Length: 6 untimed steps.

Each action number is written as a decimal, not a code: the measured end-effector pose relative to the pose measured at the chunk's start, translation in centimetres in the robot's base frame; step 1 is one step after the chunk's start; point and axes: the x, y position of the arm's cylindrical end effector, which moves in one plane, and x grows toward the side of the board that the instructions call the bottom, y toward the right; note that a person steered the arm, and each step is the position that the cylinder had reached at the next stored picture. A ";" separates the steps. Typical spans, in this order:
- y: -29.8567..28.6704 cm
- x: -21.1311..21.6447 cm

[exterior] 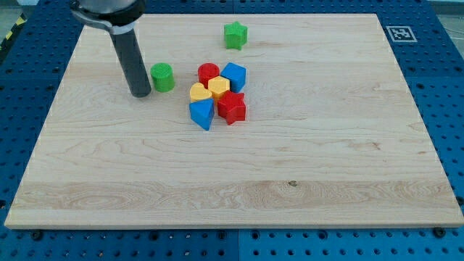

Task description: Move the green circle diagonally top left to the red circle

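The green circle (162,77) stands on the wooden board, left of a cluster of blocks. The red circle (208,73) is at the cluster's upper left, about one block's width to the right of the green circle and level with it. My tip (141,93) rests on the board just left of the green circle and slightly below it, with a small gap between them. The dark rod rises from the tip toward the view's top left.
The cluster holds a blue block (234,75), two yellow blocks (220,88) (199,93), a red star (232,107) and a blue block (202,113). A green star (235,35) sits alone near the view's top. The board edge (43,130) runs down the left.
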 end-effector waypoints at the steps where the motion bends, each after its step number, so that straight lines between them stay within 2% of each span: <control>1: 2.0 -1.3; 3: 2.2 -6.8; 4: 3.4 -8.0; 6: 3.5 -2.3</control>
